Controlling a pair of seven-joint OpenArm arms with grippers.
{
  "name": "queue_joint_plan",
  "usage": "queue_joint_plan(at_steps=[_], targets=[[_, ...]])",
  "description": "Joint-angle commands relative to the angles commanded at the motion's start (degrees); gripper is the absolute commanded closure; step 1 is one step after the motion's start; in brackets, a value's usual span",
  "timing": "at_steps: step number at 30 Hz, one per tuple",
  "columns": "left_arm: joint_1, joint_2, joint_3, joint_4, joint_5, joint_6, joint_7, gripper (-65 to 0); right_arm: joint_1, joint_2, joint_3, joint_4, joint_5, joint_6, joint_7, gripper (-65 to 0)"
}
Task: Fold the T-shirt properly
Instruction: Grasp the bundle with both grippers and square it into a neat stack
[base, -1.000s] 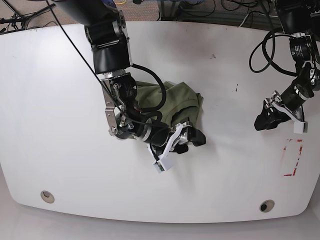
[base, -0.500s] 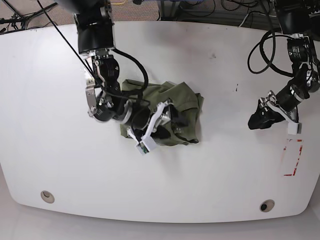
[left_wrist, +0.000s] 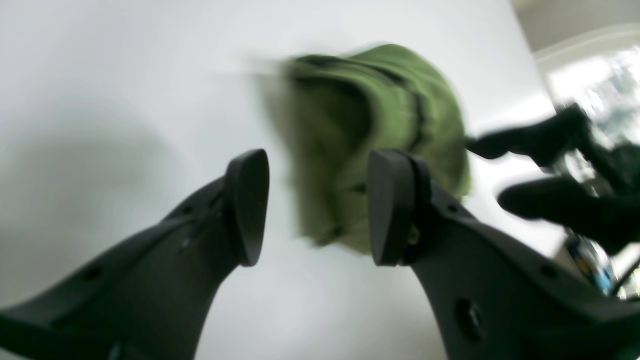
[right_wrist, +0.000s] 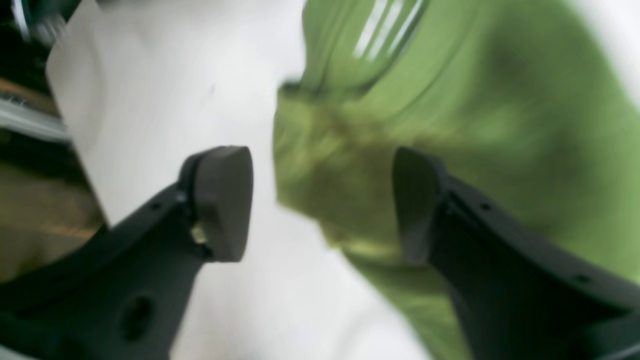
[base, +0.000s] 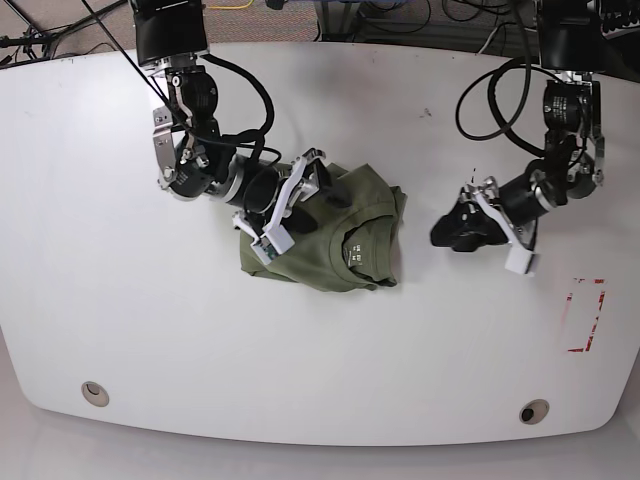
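T-shirt (base: 345, 240): compact folded bundle mid-worktop (base: 120, 300), collar on top | right gripper (base: 300, 195): spread, empty, over its left edge | left gripper (base: 452, 232): spread, empty, just beside (apart) | progress: folding looks nearly done, perhaps final tidying left

T-shirt (base: 345, 235) mid-table (base: 100, 300), right claw (base: 308, 190) over its left part, left claw (base: 455, 232) apart at right
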Motion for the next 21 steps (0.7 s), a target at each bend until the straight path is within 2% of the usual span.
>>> queue_joint_plan(at_steps=[2, 5, 7, 9, 11, 13, 17, 21], targets=[[0.0, 1.4, 2.5, 0.5, 3.2, 0.0, 0.0, -30.1, 1.1, -0.2, 1.3, -1.6, -2.5, 0.09, 0.2, -19.3], [0.0, 2.5, 5.1, 2.1, 7.6, -0.2, -0.1, -30.1, 3.5, 0.0, 2.3, -3.4, -5.6, 0.18, 1.2, -10.3], [0.2, 4.0, 6.8, 3.3, 10.3, -0.2, -0.1, -30.0, 5.2, 0.0, 2.5, -4.8, -7.6, 0.26, 1.5, -7.6], [0.3, 5.6, 7.9, 4.3, 13.1, -0.1, -0.2, -29.9, 6.7, 0.0, 2.7, -6.7, -9.3, 0.44, 1.7, -8.4], [0.4, 7.3, 8.9, 4.9, 16.7, 0.0, -0.5, -29.4, 8.4, 0.0, 2.7, -8.5, -11.1, 1.58, 1.8, -9.0], [1.0, 9.1, 9.8, 5.2, 21.5, 0.0, -1.8, -29.3, 9.8, 0.0, 2.7, -11.0, -13.3, 3.87, 3.7, -8.9], [2.5, 11.9, 10.3, 5.5, 29.0, 0.0, -4.5, -29.3, 11.2, -0.4, 2.5, -15.4, -17.6, 5.36, 8.0, -9.2], [2.8, 13.6, 10.4, 5.3, 33.7, 0.0, -6.6, -29.3, 12.3, -0.4, 2.5, -19.8, -20.3, 6.51, 10.5, -9.0]])
